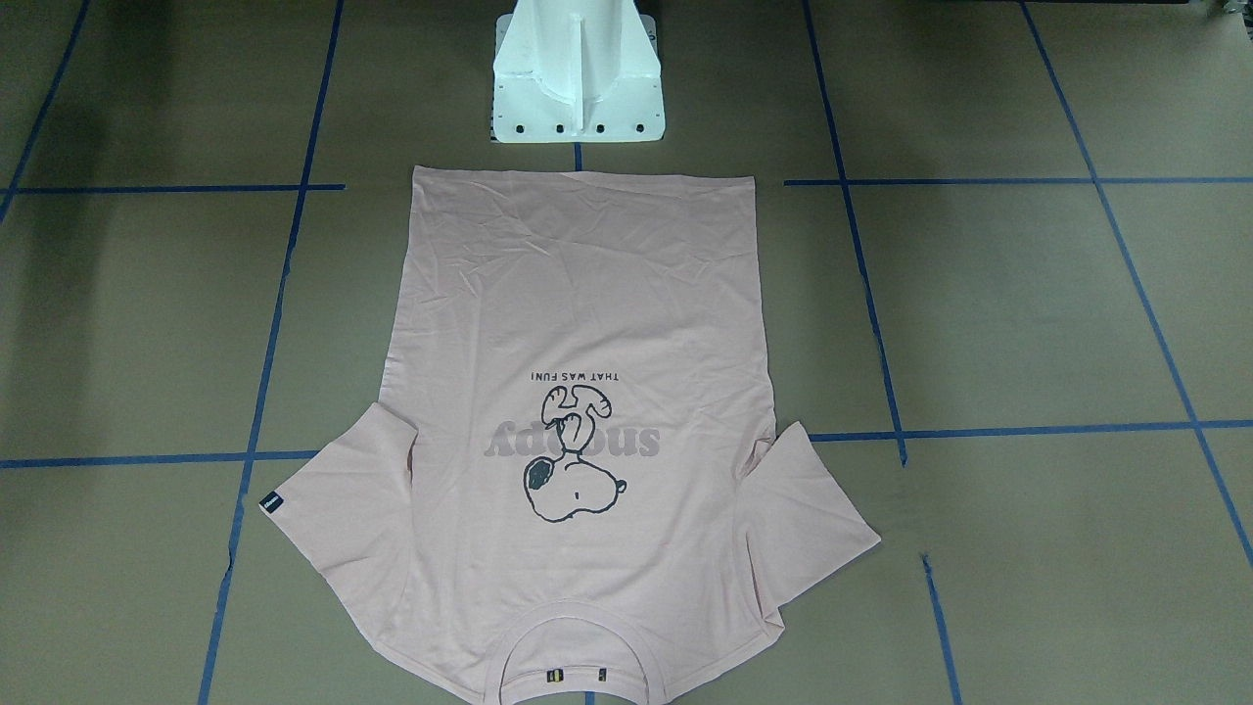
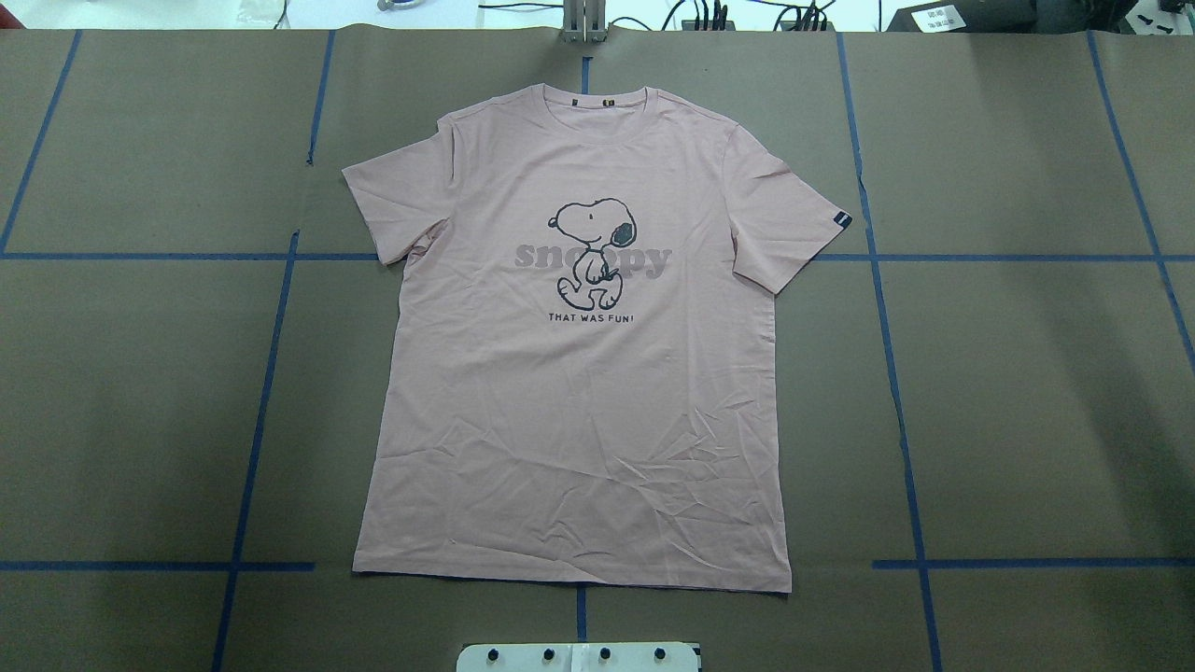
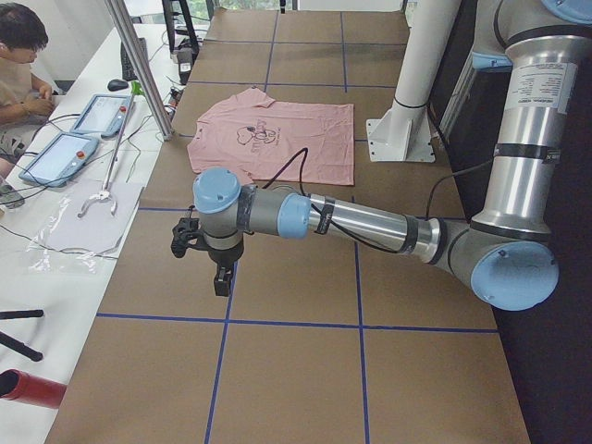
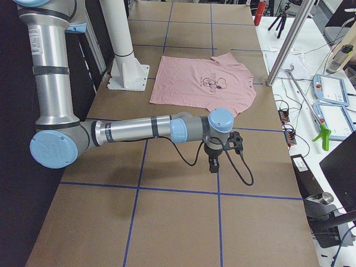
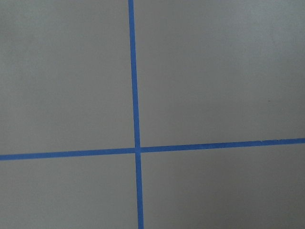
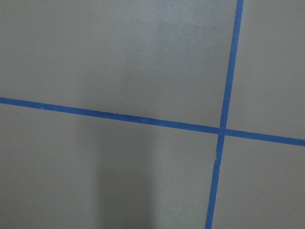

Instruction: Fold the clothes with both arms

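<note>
We are observing the left gripper (image 3: 221, 277) only in the exterior left view, where it is hanging downward from the left arm (image 3: 361, 222) over bare table (image 2: 1027, 373), well apart from the T-shirt (image 2: 579, 392). From that view we cannot tell whether its fingers are spread or pressed together. The same is applying to the right gripper (image 4: 213, 163): it is appearing only in the exterior right view, pointing down at the end of the right arm (image 4: 139, 130), near a blue tape line (image 5: 134, 95) and apart from the garment, and we cannot tell its finger spacing. The pale pink T-shirt is lying flat and unfolded, print side up, in the middle of the table, with its hem toward the white pedestal base (image 1: 578, 78) and its collar (image 2: 591, 93) at the far side. The overhead view is showing the whole garment, including the dog print (image 2: 593, 247) and the black sleeve tag (image 2: 841, 220); the front-facing view is cutting off the collar at its lower edge. Each wrist view is showing only brown surface and one tape crossing. The exterior left view is additionally showing a person (image 3: 23, 55) seated beside tablets (image 3: 60, 157).
</note>
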Available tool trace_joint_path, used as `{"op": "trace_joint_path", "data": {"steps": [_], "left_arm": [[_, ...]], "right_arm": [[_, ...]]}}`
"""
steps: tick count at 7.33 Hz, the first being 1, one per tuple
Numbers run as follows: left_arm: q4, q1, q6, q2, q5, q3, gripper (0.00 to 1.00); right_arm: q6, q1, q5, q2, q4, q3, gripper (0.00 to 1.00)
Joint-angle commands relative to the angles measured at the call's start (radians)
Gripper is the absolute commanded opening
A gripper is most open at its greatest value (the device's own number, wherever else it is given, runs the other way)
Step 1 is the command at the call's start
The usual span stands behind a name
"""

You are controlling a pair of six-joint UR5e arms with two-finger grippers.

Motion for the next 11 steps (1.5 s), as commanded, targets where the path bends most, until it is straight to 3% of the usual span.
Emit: {"op": "trace_joint_path", "data": {"steps": [1, 3, 5, 9, 10, 11], "left_arm": [[-0.014, 0.001, 0.015, -0.001, 0.007, -0.008, 1.00], [-0.019, 0.013, 0.008, -0.006, 0.009, 0.007, 1.00], [-0.135, 0.015, 0.155, 0.011, 0.007, 0.060, 1.00], [-0.151, 0.028, 0.210, -0.012, 0.007, 0.081, 1.00], [-0.184, 0.044, 0.207, -0.012, -0.001, 0.073, 1.00], [-0.214, 0.044, 0.203, -0.007, -0.075, 0.081, 1.00]], "right_arm": [[0.000, 0.000, 0.000, 0.004, 0.002, -0.001, 1.00], [0.000, 0.000, 0.000, 0.002, 0.002, 0.000, 1.00], [0.002, -0.002, 0.000, 0.002, 0.012, -0.001, 1.00], [0.000, -0.006, 0.002, 0.004, 0.014, -0.016, 1.00], [0.000, -0.061, -0.002, 0.031, 0.044, -0.017, 1.00], [0.000, -0.140, -0.011, 0.039, 0.108, -0.021, 1.00]]}}
